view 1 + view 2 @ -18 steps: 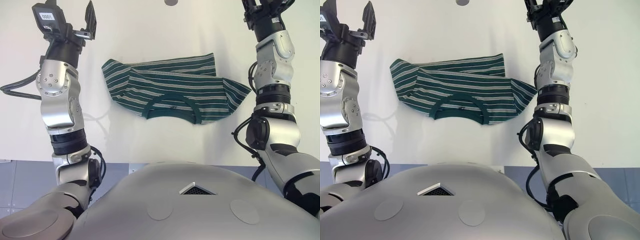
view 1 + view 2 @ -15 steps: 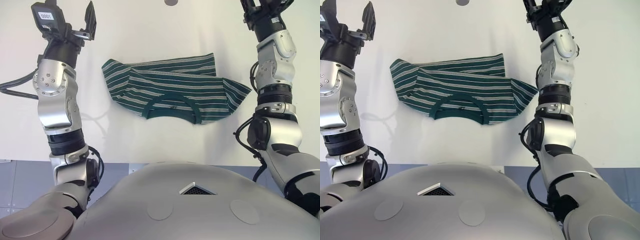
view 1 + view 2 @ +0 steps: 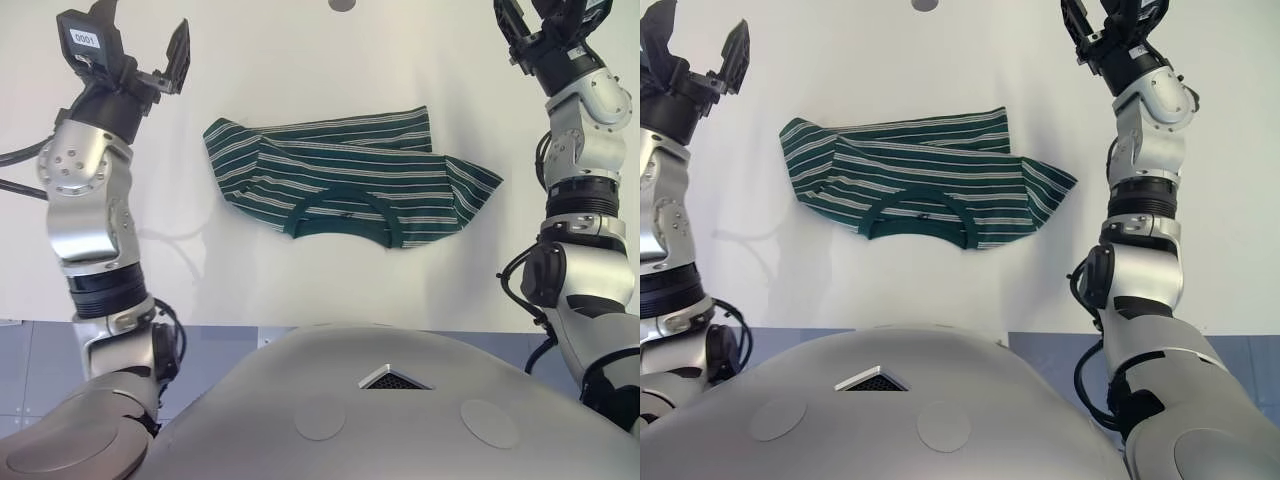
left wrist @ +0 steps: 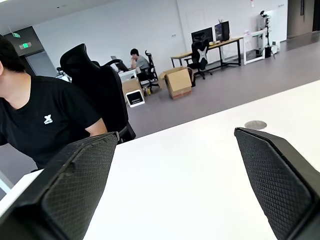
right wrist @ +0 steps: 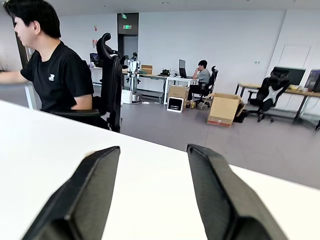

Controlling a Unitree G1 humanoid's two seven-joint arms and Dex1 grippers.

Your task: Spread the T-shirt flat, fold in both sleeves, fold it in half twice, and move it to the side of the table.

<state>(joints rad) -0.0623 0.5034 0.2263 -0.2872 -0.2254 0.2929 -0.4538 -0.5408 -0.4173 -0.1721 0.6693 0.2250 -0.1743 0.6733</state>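
The T-shirt [image 3: 345, 180], dark green with thin white stripes, is lying on the white counter [image 3: 300, 285], about midway between the two arms and touching neither. It is not lying flat. The cloth is sitting doubled over itself, with a fold running across the body and the far edge showing as a straight striped band. The collar [image 3: 338, 215] is facing the robot, at the near edge of the heap. One sleeve [image 3: 475, 185] is sticking out toward the robot's right and resting flat on the counter. On the robot's left the fabric is bunching into a rounded corner, and I cannot tell whether a sleeve is tucked under there.

The left arm [image 3: 85, 190] is standing raised to the left of the T-shirt, well apart from it. The left jaws are gaping wide and holding nothing; in the left wrist view their two black textured pads [image 4: 80, 192] are framing bare counter. The right arm [image 3: 585, 150] is standing raised on the right, past the sleeve and clear of it. The right jaws are parted too, with nothing between them.

A small grey round disc [image 3: 342, 4] is sitting in the counter's surface beyond the T-shirt, near the far edge.
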